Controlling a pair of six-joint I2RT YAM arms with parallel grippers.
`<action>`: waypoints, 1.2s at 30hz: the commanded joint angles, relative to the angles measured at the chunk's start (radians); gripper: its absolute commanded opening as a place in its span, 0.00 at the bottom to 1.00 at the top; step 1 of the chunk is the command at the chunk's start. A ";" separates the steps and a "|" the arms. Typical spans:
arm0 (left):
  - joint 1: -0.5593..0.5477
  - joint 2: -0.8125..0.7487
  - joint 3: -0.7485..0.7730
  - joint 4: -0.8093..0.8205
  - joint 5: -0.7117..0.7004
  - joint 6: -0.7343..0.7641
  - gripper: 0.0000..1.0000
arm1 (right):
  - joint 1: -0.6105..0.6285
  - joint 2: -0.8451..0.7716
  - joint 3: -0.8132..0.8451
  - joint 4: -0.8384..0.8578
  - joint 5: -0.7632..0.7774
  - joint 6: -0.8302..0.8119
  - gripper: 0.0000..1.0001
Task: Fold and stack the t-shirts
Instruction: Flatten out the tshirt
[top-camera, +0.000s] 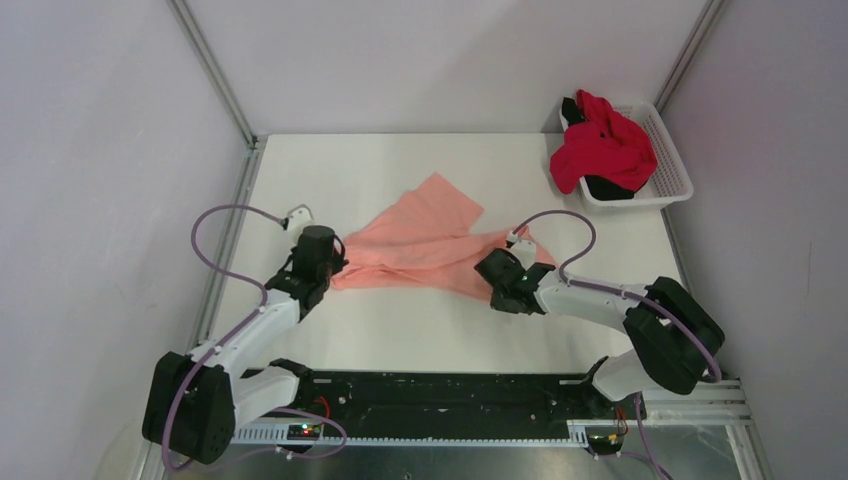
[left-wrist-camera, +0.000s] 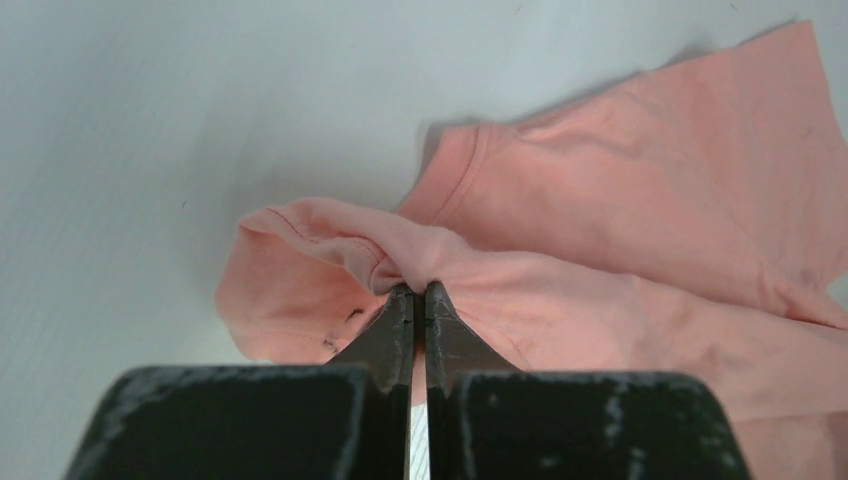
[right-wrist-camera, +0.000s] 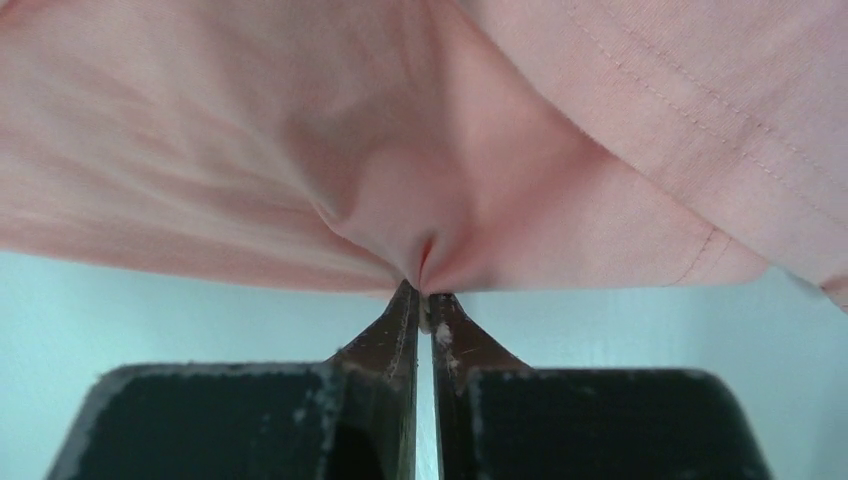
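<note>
Nearest the bases, a black strip is seen in the top view. Left hand (top-camera: 330, 268): placed left of centre, with its two fingers pressed together on a gathered fold at the left end of the pink shirt (top-camera: 420, 240). In the left wrist view this hand (left-wrist-camera: 418, 290) is shown pinching a bunched, stitched hem edge, and the pink shirt (left-wrist-camera: 640, 200) is spread beyond it to the right over the surface (left-wrist-camera: 150, 120). Right hand (top-camera: 497, 272): placed right of centre, with its fingers likewise clamped on the same garment at its near right edge. In the right wrist view this hand (right-wrist-camera: 425, 295) is seen nipping a puckered fold; the pink shirt (right-wrist-camera: 400, 130) fills the upper part of that view, and a seamed hem is visible at upper right. The pink shirt is thus held at both ends, stretched in wrinkled folds between the two hands near the middle of the surface, with one flat corner pointing toward the far side. Basket (top-camera: 680, 172): white mesh, set at the far right corner, well apart from both hands. Red shirt (top-camera: 600, 150): crumpled, heaped in the basket and spilling over its left rim. Black shirt (top-camera: 608, 188): largely covered by the red one, visible at the near and far ends of the heap.
</note>
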 joint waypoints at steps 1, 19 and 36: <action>0.005 -0.046 -0.003 0.032 -0.009 -0.009 0.00 | -0.001 -0.087 0.003 -0.102 0.004 -0.033 0.00; 0.010 -0.149 0.354 0.062 -0.086 0.134 0.00 | -0.472 -0.397 0.310 0.002 -0.413 -0.446 0.00; 0.031 -0.030 0.937 0.093 -0.023 0.393 0.00 | -0.599 -0.238 0.960 0.013 -0.613 -0.626 0.00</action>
